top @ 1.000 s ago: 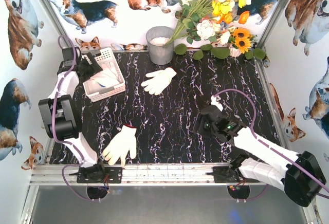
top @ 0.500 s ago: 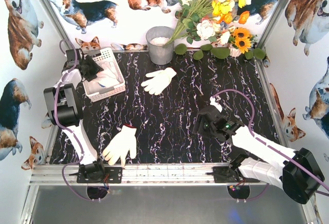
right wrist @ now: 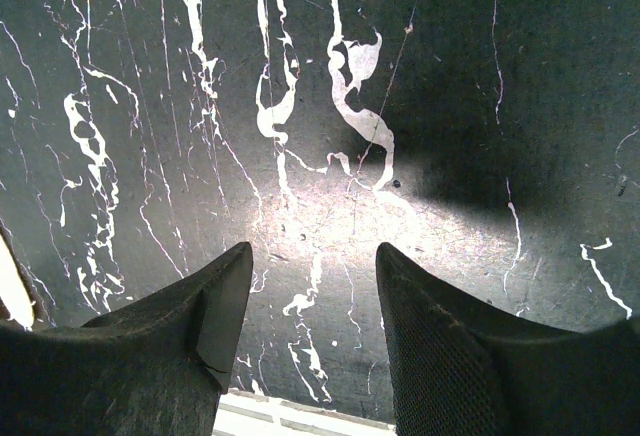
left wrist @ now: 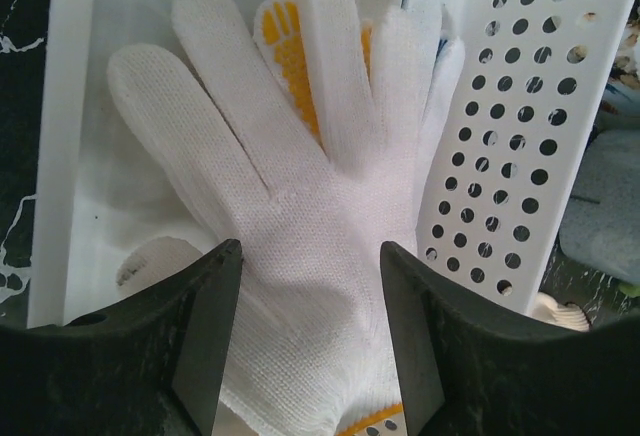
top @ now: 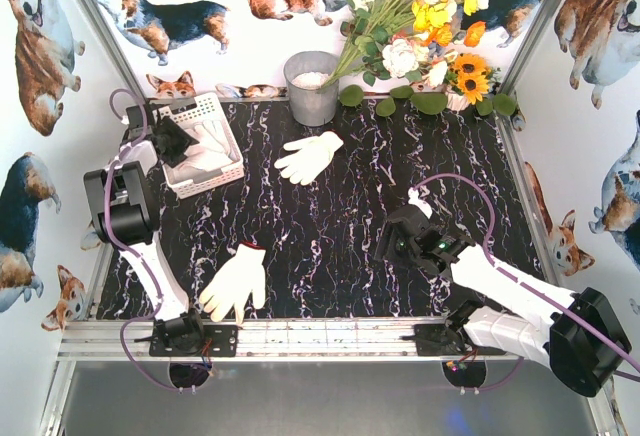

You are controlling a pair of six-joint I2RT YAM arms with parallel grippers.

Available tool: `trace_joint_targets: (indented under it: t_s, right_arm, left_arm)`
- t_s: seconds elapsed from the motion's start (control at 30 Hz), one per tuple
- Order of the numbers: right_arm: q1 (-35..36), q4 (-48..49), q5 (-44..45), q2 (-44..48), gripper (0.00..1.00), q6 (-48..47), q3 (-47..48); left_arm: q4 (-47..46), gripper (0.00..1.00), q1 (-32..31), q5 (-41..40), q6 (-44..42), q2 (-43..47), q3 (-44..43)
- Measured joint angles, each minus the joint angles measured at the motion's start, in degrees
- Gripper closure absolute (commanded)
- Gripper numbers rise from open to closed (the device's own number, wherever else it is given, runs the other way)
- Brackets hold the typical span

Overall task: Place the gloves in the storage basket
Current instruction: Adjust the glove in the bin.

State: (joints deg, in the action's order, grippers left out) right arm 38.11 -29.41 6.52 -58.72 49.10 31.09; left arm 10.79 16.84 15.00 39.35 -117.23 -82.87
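Several gloves (left wrist: 300,236) stacked in storage basket (left wrist: 520,106), white uppermost.

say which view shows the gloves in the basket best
Left wrist: a white glove over a yellow glove fills the frame inside the basket. Top external shows a small white heap; right wrist, nothing.

This is a robot test cell in a lab rather than a lived-in room. A black tabletop with white marble veining (top: 330,236) is boxed in by white wall panels printed with corgi dogs (top: 40,46), held by silver aluminium frame posts (top: 102,21). Along the tabletop's near edge runs a silver aluminium rail (top: 330,338) carrying two bolted white-and-black robot arms (top: 125,221) (top: 510,296). At the tabletop's far edge stand a grey metal bucket (top: 312,88) and a bunch of yellow, white and orange flowers (top: 420,16).
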Motion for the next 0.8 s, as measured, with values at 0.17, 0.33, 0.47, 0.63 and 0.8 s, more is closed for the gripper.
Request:
trace_joint_targets:
  t_s: [0.17,0.33,0.47,0.63,0.8]
  right_arm:
    - [0.0,0.0,0.0,0.0,0.46,-0.2,0.0]
    - [-0.2,0.0,0.0,-0.2,0.46,-0.2,0.0]
    - [-0.2,0.0,0.0,-0.3,0.46,-0.2,0.0]
    - [-0.3,0.0,0.0,-0.4,0.46,-0.4,0.4]
    - [-0.3,0.0,-0.1,-1.2,0.46,-0.5,0.5]
  left_arm:
    - [-2.6,0.52,0.2,0.6,1.4,-1.1,0.2]
    - [-5.9,0.56,0.3,1.5,2.7,-3.3,0.2]
    - [-8.4,0.6,0.2,2.5,3.6,-4.5,0.1]
    - [-9.9,0.77,0.3,2.8,4.3,-5.2,0.1]
    - [-11.1,0.96,0.5,4.0,3.9,-5.8,0.1]
